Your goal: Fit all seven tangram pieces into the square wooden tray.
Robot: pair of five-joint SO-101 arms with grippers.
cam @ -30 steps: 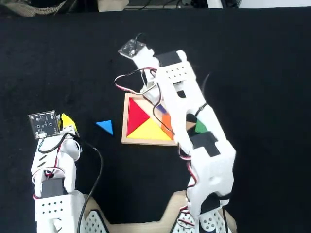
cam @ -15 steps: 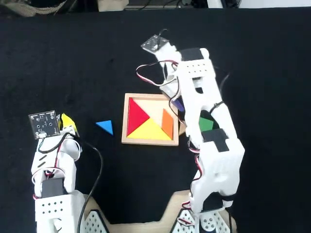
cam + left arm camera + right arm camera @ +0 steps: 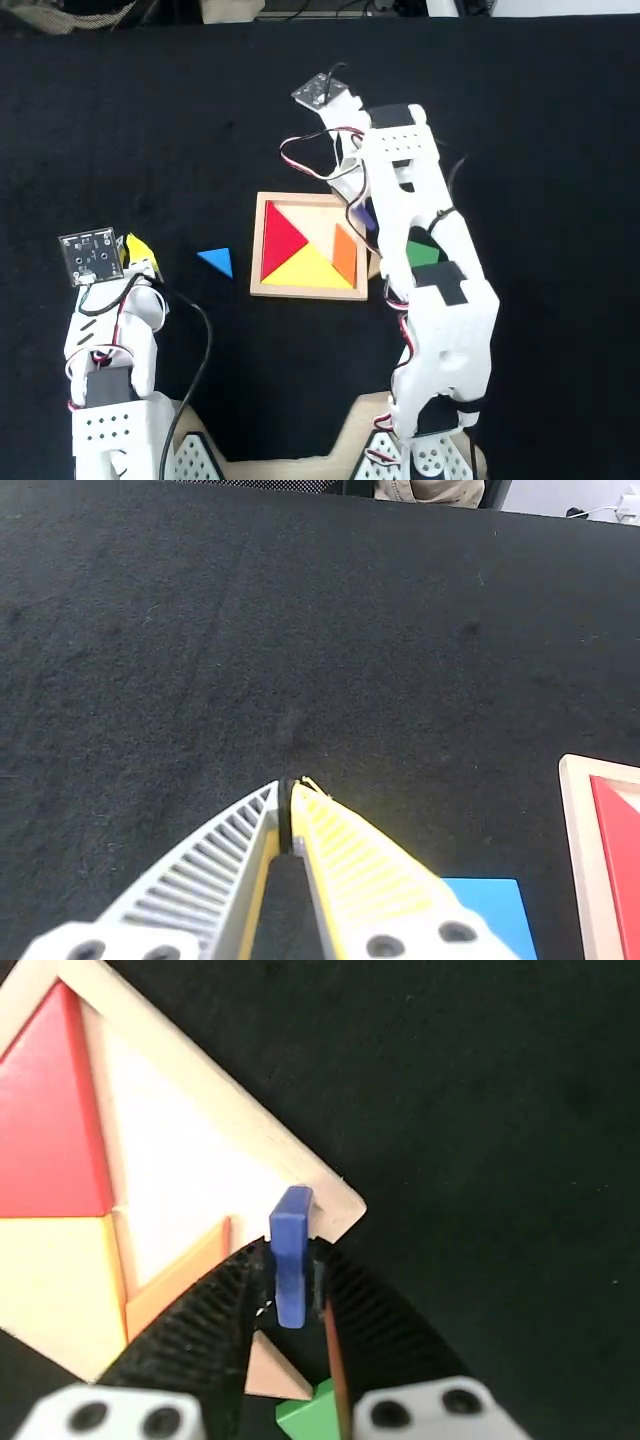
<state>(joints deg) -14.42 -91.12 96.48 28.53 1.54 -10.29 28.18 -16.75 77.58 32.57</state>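
The square wooden tray [image 3: 305, 292] lies mid-table and holds a red triangle [image 3: 282, 238], a yellow triangle [image 3: 312, 270] and an orange piece [image 3: 345, 255]. My right gripper [image 3: 362, 213] hangs over the tray's far right corner, shut on a dark blue piece [image 3: 291, 1255] held on edge above the tray's rim [image 3: 335, 1208]. Under the right arm, just off the tray's right side, lie a tan small triangle [image 3: 268, 1368] and a green piece [image 3: 422, 253]. A light blue triangle [image 3: 216, 261] lies on the cloth left of the tray. My left gripper [image 3: 290, 792] is shut and holds nothing, near that triangle [image 3: 490, 910].
Black cloth covers the table. The right arm's white body [image 3: 440, 300] stretches along the tray's right side and hides part of the cloth there. The left arm [image 3: 105, 340] stands at the front left. The tray's far right inner area [image 3: 180, 1180] shows bare wood.
The right arm has swung from above the tray's middle toward its far right corner, carrying the dark blue piece and uncovering the orange piece. The left arm has stayed still.
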